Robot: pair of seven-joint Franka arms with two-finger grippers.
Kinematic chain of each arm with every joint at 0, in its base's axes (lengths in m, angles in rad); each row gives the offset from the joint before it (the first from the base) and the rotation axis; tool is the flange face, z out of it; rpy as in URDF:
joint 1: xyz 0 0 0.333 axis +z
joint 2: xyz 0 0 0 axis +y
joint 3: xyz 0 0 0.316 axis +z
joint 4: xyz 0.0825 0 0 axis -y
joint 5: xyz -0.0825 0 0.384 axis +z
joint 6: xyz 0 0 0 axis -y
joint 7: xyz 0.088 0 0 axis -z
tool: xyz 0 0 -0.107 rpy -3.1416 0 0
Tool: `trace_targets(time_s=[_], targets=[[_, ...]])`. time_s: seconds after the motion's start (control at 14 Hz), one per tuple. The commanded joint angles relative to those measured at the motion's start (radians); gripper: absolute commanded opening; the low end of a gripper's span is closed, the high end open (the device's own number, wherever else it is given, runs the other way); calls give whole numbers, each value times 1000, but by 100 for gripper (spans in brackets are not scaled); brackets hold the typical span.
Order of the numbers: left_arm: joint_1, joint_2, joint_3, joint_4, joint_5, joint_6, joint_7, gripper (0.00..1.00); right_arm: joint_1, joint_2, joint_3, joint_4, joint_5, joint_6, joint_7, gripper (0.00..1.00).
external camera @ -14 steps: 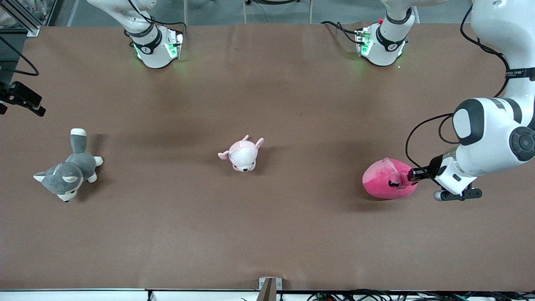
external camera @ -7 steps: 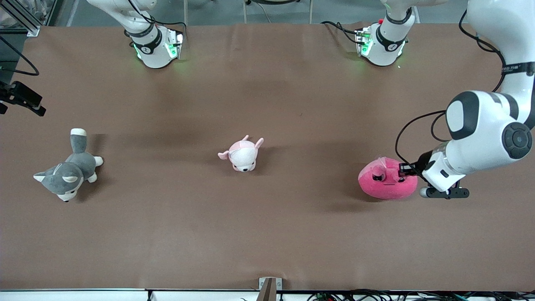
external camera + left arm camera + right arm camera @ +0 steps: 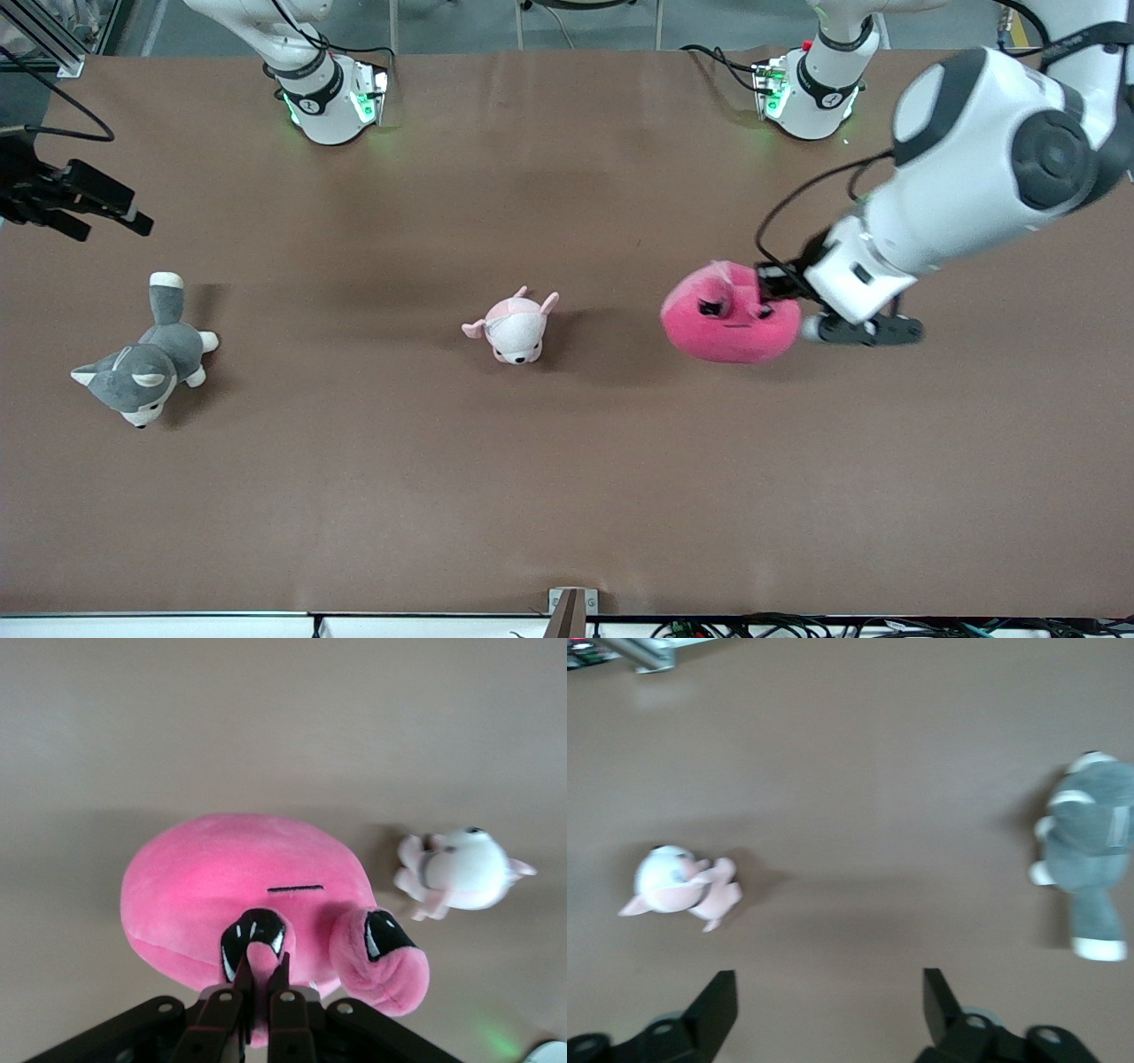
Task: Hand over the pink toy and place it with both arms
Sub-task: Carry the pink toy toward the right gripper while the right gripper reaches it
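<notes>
Above the table [image 3: 567,496], toward the left arm's end, the left gripper [image 3: 769,285] clamps the lifted pink toy [image 3: 722,315] for handover; the right gripper [image 3: 828,1005], jaws apart near the grey dog [image 3: 142,368], must next come meet it.

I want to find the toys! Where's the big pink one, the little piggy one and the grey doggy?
pink toy [image 3: 722,332], front view, on its lower body.
small pale pink plush [image 3: 514,332], front view, on its head.
grey plush dog [image 3: 146,372], front view, on its back.
</notes>
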Motion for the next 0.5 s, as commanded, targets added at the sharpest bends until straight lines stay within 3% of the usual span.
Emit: trace_targets(time_s=[0.0, 0.21, 0.43], targets=[[2, 16, -90, 48, -10, 14, -105, 0, 35, -4, 1, -13, 109, -16, 33, 77], [-33, 63, -184, 56, -42, 196, -206, 0, 90, 19, 1, -11, 175, -25, 113, 74], [-154, 117, -184, 77, -50, 426, -374, 0, 140, 48, 1, -4, 190, -14, 141, 74]])
